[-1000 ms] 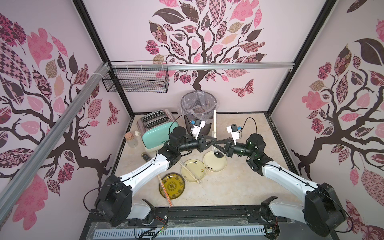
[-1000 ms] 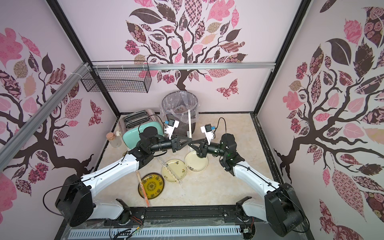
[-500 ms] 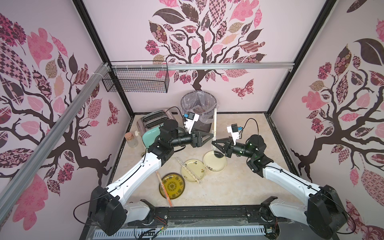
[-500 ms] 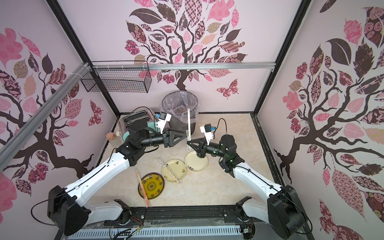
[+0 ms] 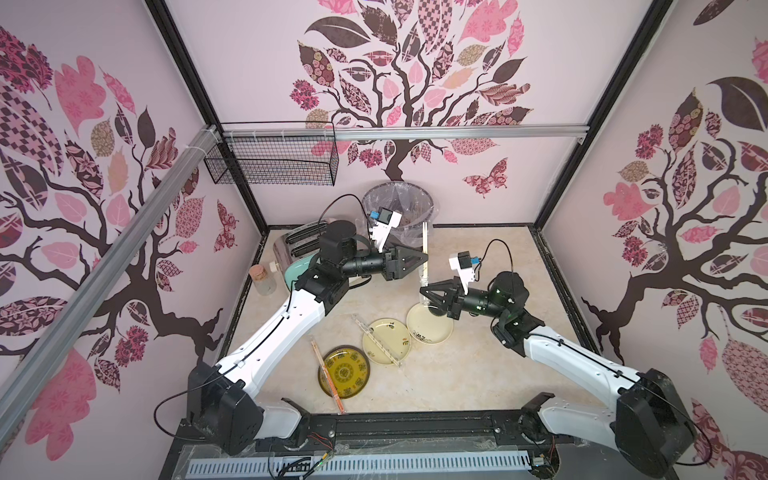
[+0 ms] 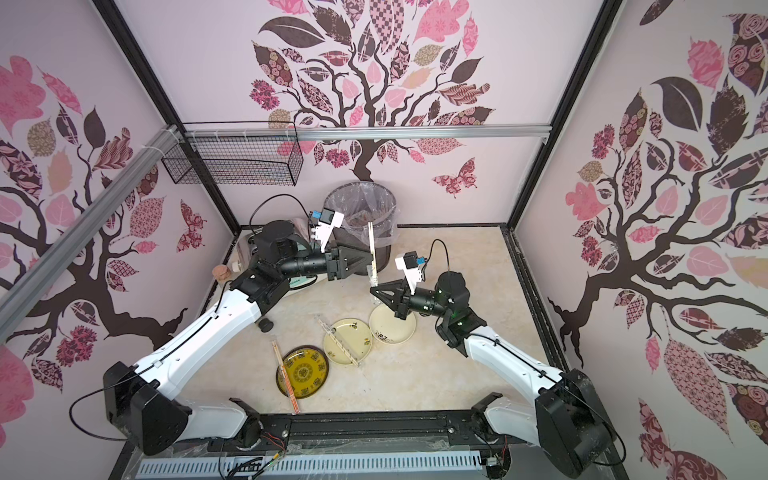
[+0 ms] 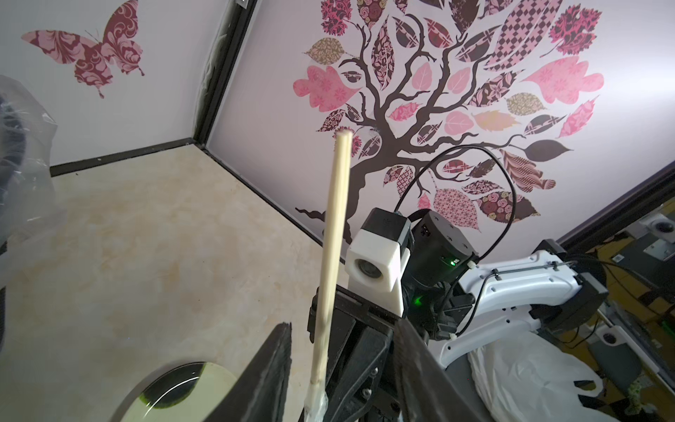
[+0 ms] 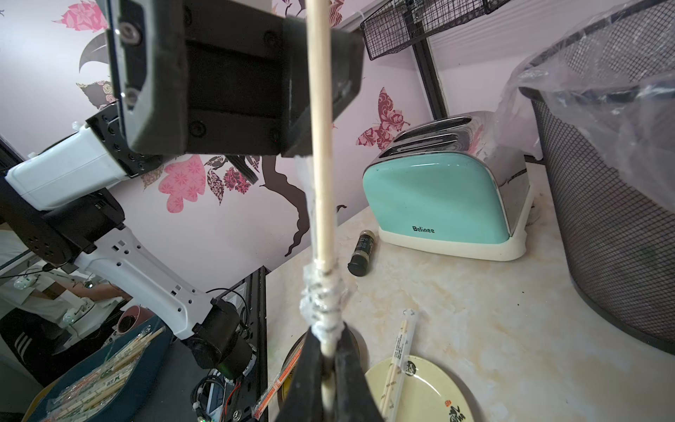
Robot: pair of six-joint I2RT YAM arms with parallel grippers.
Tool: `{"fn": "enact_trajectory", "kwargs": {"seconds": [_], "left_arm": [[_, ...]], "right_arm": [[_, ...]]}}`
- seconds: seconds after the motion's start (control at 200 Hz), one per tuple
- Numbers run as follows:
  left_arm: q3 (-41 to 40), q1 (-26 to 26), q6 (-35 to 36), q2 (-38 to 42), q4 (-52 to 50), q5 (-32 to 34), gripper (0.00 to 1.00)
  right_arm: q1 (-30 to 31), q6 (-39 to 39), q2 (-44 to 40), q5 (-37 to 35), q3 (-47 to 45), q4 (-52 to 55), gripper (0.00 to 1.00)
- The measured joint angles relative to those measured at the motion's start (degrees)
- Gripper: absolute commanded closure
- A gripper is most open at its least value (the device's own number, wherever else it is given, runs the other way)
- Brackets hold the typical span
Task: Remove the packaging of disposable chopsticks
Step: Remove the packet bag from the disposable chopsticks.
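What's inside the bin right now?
A clear liner lines the bin, with brownish scraps at the bottom, too small to identify. The left arm's wrist camera covers the near left part, so that is hidden.

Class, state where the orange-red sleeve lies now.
In both top views, the orange-red sleeve lies across the dark plate's left rim, near the table's front edge.

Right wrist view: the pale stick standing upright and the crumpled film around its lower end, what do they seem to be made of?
The chopsticks: probably unfinished wood or bamboo; pale tan, matte, no gloss. The sleeve: thin clear plastic film, judging by its see-through, shiny crinkles and folds.
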State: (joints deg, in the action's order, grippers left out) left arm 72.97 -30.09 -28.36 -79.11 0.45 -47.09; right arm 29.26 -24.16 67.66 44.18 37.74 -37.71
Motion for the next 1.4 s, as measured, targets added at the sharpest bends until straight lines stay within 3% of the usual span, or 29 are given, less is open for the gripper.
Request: {"fn": "enact_trajectory", "kwargs": {"seconds": [0.415,0.76,1.04,1.266,1.401], "left_arm": [[2.2,0.1,-0.4,-2.4,0.4,-1.1,0.80],[-3.9,-1.6,-1.4,-2.4,1.6,-0.7,0.82],[-9.5,-3.8,-1.2,0.1,3.7,4.6,0.85],[-10.5,-4.9,-0.7,1.8,3.0,7.0,0.73],[-8.2,-4.3,0.0,2.4,-0.6,6.3,0.54]], "right_arm": [[0.3,-0.3,0.7,0.3,0.0,-0.6,1.00],[0.3,-2.0,1.0,-2.7,0.8,-1.1,1.00],[0.3,-2.8,2.5,-2.6,2.5,0.3,1.00],[0.3,-2.4,2.5,-1.7,2.5,0.3,1.00],[0.3,-1.5,2.5,-1.4,2.5,0.2,1.00]]}}
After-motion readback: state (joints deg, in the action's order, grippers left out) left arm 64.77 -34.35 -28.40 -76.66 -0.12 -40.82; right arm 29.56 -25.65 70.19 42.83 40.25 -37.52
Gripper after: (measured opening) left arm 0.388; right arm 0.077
